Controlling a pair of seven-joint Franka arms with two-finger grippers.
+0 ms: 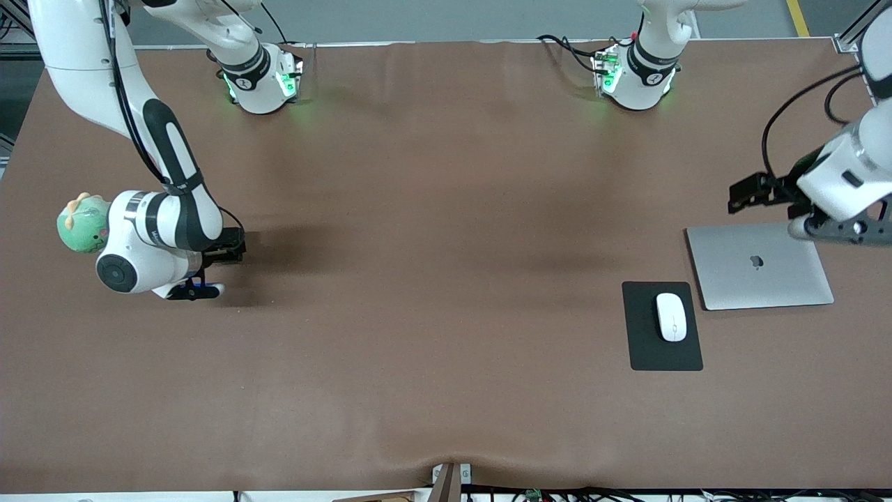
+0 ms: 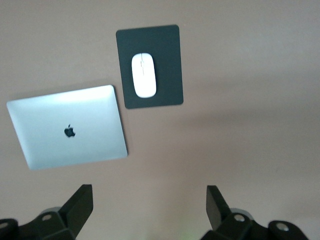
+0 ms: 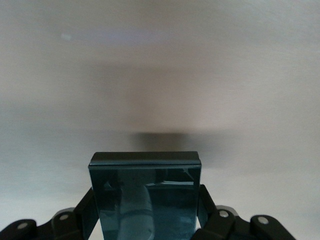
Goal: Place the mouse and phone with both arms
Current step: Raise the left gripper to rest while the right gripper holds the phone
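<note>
Mouse (image 1: 672,316) lies on a black mouse pad (image 1: 644,348) beside a closed silver laptop (image 1: 759,265), on the bench (image 1: 432,279) below the left pincer (image 2: 150,205), whose fingers are spread wide and empty. Phone (image 3: 146,200) sits clamped between the fingers of the right pincer (image 1: 198,289), above bare bench at the right arm's end.
</note>
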